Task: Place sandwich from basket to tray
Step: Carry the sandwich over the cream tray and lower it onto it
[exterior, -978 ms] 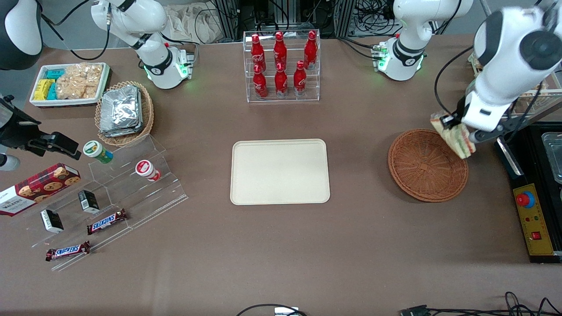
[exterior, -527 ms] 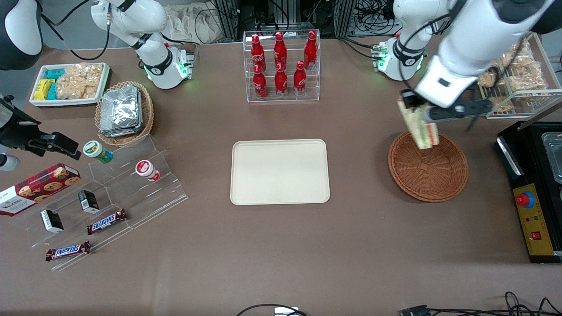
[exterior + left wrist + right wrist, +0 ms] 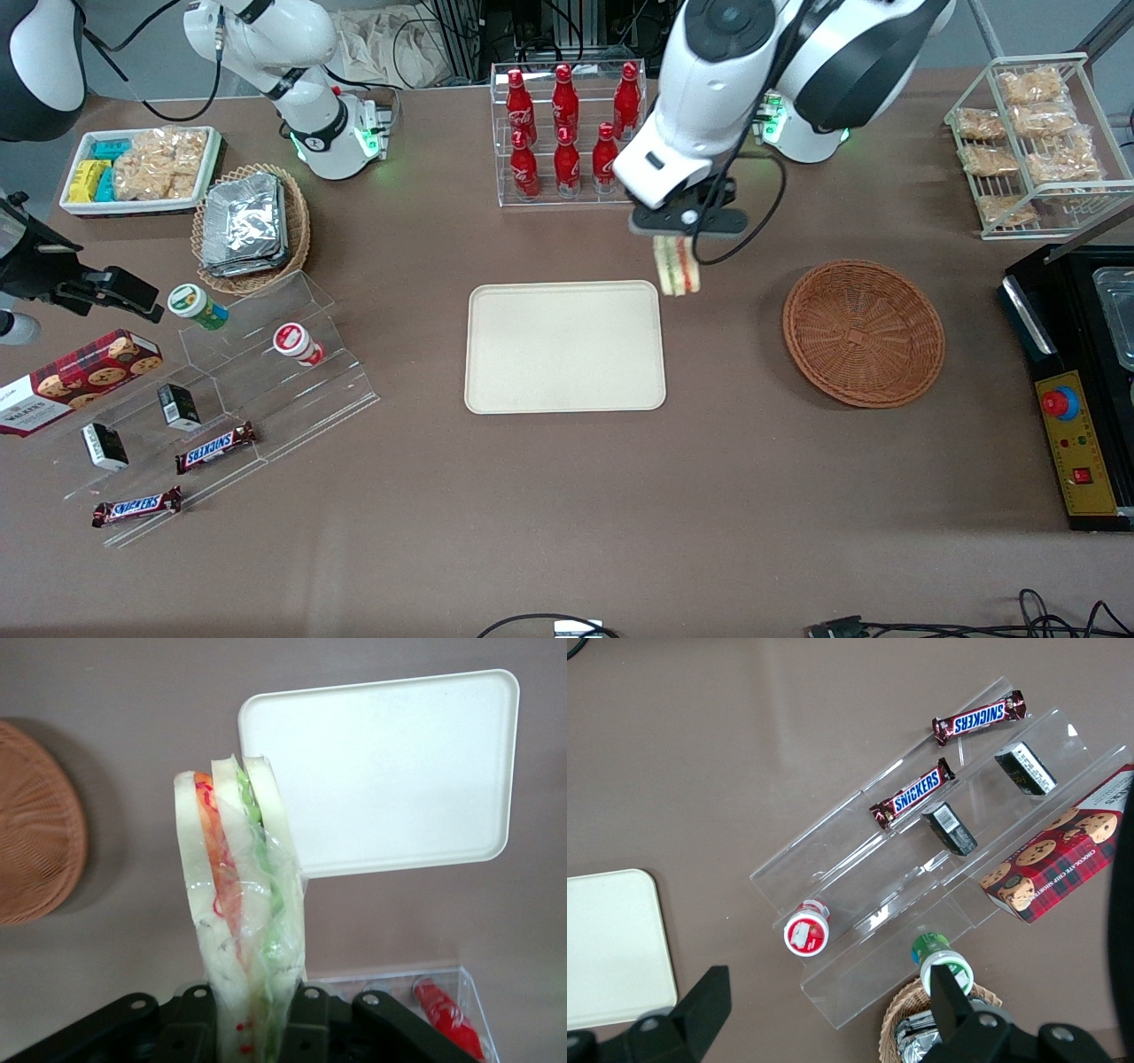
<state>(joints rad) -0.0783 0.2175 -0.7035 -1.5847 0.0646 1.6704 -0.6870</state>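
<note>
The sandwich [image 3: 677, 264] [image 3: 241, 904], a wedge of white bread with green, orange and red filling in clear wrap, hangs in my left gripper [image 3: 679, 239] [image 3: 248, 1028], which is shut on it. It is held in the air between the cream tray [image 3: 565, 346] [image 3: 399, 771] and the reddish-brown wicker basket [image 3: 863, 332] [image 3: 35, 828], just past the tray's corner farthest from the front camera on the basket's side. The basket holds nothing. The tray is bare.
A clear rack of red cola bottles [image 3: 567, 133] [image 3: 447, 1017] stands close by the gripper, farther from the front camera. A wire rack of snack bags [image 3: 1032, 142] and a black appliance [image 3: 1085, 381] sit at the working arm's end. Tan foil basket [image 3: 251, 228] and acrylic snack steps [image 3: 221, 399] lie toward the parked arm's end.
The left gripper has carried the sandwich from over the basket's rim away toward the tray, now clear of the basket and near the tray's corner.
</note>
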